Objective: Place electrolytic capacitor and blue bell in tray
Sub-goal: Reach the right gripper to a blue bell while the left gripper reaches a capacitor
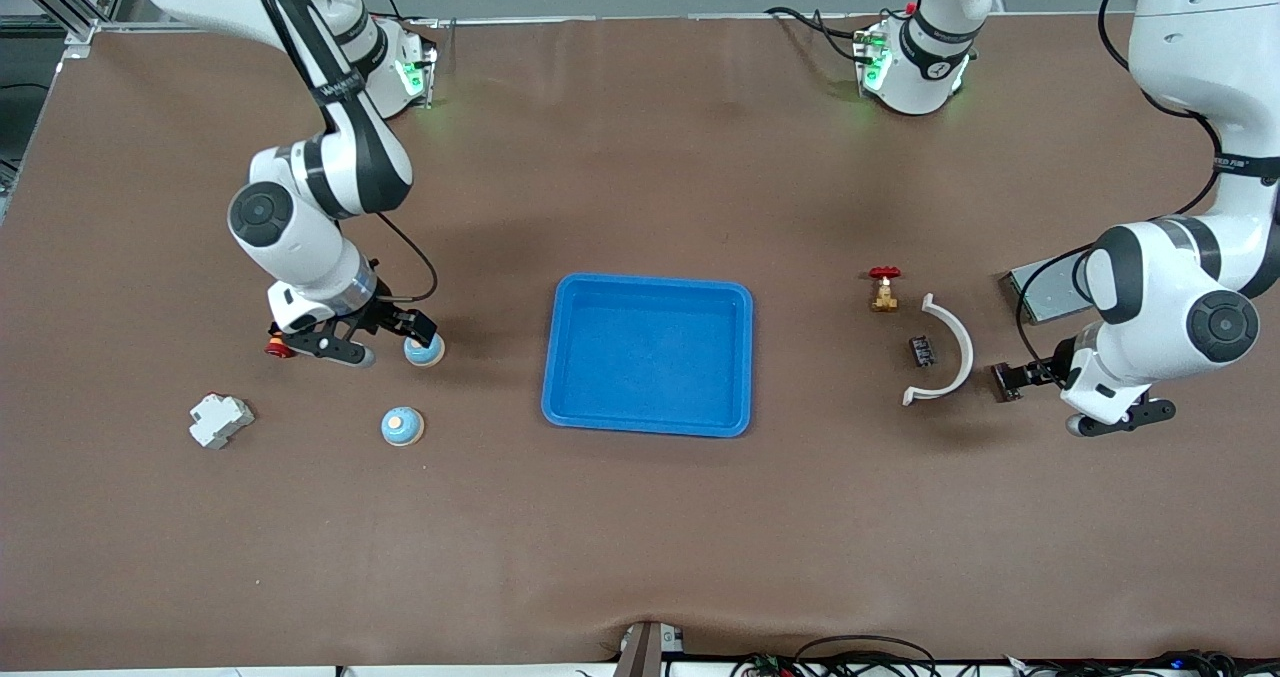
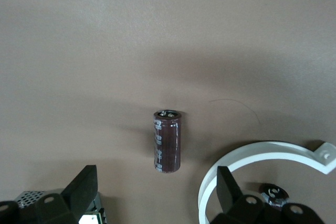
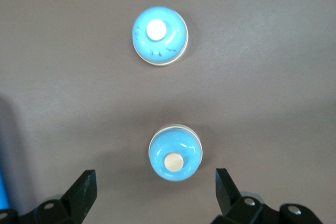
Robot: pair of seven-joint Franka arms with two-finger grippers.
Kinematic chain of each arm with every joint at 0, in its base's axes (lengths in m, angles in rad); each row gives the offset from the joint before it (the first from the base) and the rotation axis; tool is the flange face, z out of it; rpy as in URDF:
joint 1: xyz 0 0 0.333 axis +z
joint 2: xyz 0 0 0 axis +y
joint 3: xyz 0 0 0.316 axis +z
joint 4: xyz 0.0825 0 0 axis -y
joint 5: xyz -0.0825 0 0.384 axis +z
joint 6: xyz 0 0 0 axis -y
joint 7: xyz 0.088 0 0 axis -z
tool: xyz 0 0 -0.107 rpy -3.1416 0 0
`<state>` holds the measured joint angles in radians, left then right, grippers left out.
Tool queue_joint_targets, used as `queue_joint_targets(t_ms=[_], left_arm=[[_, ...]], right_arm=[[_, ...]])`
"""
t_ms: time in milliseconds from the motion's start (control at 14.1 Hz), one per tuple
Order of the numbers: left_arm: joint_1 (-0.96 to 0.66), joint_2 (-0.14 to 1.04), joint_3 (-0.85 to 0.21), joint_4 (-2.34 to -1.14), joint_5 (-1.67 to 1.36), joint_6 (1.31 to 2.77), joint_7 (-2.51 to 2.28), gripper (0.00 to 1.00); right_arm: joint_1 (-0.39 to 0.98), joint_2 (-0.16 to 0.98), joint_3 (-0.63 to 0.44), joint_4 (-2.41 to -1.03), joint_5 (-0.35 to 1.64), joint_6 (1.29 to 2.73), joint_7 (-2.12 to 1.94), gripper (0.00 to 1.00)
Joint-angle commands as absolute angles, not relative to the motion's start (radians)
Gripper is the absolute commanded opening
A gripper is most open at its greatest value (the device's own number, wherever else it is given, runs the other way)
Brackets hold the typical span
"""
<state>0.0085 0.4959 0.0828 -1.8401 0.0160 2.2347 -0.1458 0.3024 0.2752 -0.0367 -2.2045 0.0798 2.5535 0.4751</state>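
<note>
Two grasps are being lined up, and each is best done by lowering straight until the spread fingers straddle the object before closing. The right gripper point(image 1: 385, 342), jaws wide and empty, hangs over one blue bell point(image 3: 174, 152); the left gripper point(image 1: 1040, 397), equally spread, is over the electrolytic capacitor point(image 2: 167, 141), lying on its side. The tray point(image 1: 560, 357) sits empty mid-tabletop. Only the right wrist view separates the nearer bell cleanly from the second bell point(image 3: 159, 35); only the front view shows the whole tray.

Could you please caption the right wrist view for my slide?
Open right gripper above the table, with two blue bells below.
</note>
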Motion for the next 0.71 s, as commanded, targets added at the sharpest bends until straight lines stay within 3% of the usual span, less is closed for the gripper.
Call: queue_joint_targets(t_ms=[0, 638], left_arm=[[0.015, 0.520, 0.077, -1.847, 0.020, 2.272, -0.163, 1.00], [0.011, 0.594, 0.074, -1.838, 0.020, 2.344, -0.173, 1.00]], right_arm=[[0.321, 0.337, -0.048, -2.201, 0.054, 2.614, 0.488, 1.00], [0.319, 0.419, -0.049, -2.200, 0.026, 2.684, 0.488, 1.00]])
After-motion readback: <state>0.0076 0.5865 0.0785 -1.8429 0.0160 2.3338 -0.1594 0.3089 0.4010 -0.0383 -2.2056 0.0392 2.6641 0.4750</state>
